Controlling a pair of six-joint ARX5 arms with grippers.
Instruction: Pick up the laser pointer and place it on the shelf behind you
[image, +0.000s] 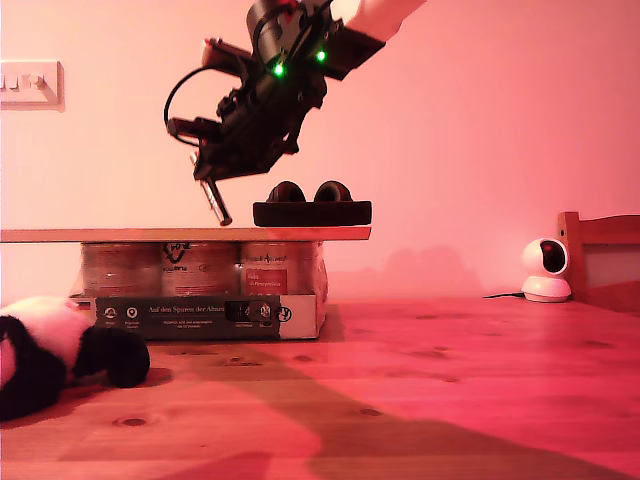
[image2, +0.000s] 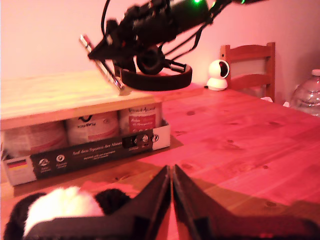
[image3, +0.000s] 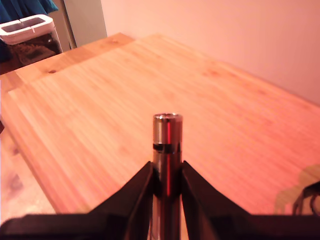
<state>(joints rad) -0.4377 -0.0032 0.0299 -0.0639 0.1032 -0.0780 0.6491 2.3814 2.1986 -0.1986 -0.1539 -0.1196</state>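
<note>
Two grippers are in view. My second gripper (image3: 167, 182) is clenched on the laser pointer (image3: 167, 150), its dark fingers (image3: 137, 197) pressed against either side of the silver barrel, whose rounded end projects beyond the fingertips. In the exterior view the same gripper (image: 212, 190) hangs from an arm carrying two green lights, and the laser pointer (image: 216, 203) slants downward from it, its lower tip just above the shelf (image: 120, 234) and apparently not touching, though the gap is too small to judge with certainty. The wrist view shows the shelf (image3: 100, 115) as a pale wooden plank directly beyond the pointer.

My first gripper (image2: 171, 192) is shut on nothing, its fingers meeting in a narrow seam low over the tabletop (image2: 240, 140). Beside it lies a black-and-white plush toy (image2: 65, 205).

The shelf rests on a row of cans in a cardboard tray (image: 200, 315); the tray's dark front carries a line of white print, partly readable as "Auf den Spuren der Ahnen", and a small German flag mark shows in the first wrist view. Can labels are blurred. Black headphones (image: 312, 208) sit on the shelf toward the exterior view's right. A white camera (image: 546, 270) stands at the exterior view's right, by a wooden chair (image: 600, 255).
</note>
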